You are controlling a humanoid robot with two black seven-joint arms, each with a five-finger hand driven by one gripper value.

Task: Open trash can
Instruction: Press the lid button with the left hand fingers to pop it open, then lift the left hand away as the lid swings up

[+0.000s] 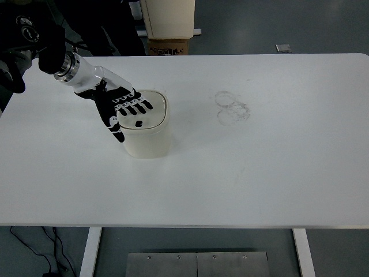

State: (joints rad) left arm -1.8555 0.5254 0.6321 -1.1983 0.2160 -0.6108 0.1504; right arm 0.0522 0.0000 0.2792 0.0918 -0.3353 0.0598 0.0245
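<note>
A small cream trash can point(147, 138) stands on the white table point(259, 173), left of centre. Its rounded square lid point(151, 115) looks shut and has a small dark button near its front edge. My left hand point(122, 109), black with white joints, comes in from the upper left and lies over the lid's left part. Its fingers point(138, 105) are spread flat across the lid and its thumb hangs down the can's left side. It grasps nothing. My right arm is not in view.
Faint ring marks point(232, 107) show on the table right of the can. A cream cabinet point(168, 17) and a cardboard box point(169, 46) stand beyond the far edge. Dark equipment point(23, 34) sits at the upper left corner.
</note>
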